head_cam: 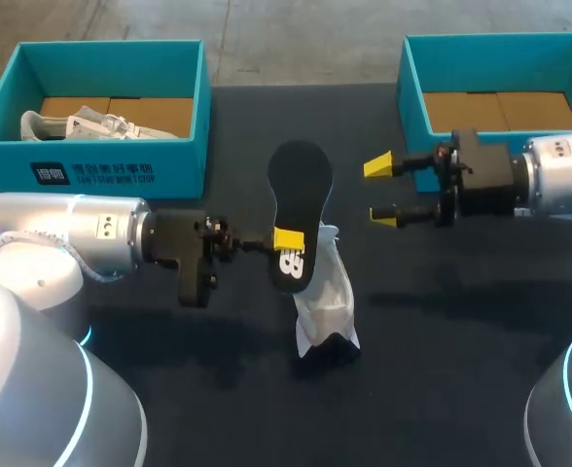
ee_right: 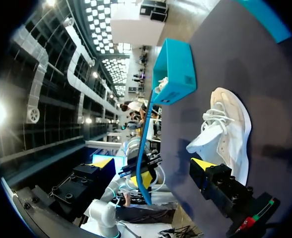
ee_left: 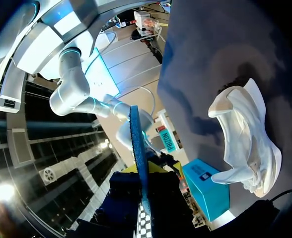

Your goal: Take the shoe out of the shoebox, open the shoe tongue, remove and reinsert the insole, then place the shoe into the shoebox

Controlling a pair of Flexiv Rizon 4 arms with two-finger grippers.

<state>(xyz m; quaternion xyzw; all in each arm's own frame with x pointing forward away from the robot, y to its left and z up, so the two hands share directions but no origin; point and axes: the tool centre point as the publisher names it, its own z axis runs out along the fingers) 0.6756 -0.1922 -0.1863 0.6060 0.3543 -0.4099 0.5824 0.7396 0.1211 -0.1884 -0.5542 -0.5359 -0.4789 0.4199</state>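
A black insole point(head_cam: 301, 209) is held flat above the table, and my left gripper point(head_cam: 287, 240) is shut on its heel end. In the left wrist view the insole point(ee_left: 137, 144) shows edge-on, rising from between that gripper's point(ee_left: 143, 171) fingers. Just below it, the white shoe point(head_cam: 327, 304) point(ee_left: 245, 144) lies on the dark table, also seen beside the left gripper. My right gripper point(head_cam: 380, 192) hangs open to the right of the insole, apart from it. From the right wrist the insole point(ee_right: 143, 148) is ahead of this gripper point(ee_right: 152, 163), with the shoe point(ee_right: 226, 130) to one side.
A teal shoebox point(head_cam: 111, 165) at the back left holds another white shoe point(head_cam: 77, 125). A second teal shoebox point(head_cam: 412, 97) at the back right shows only its cardboard floor, close behind my right gripper. Dark table point(head_cam: 442, 321) lies in front of both arms.
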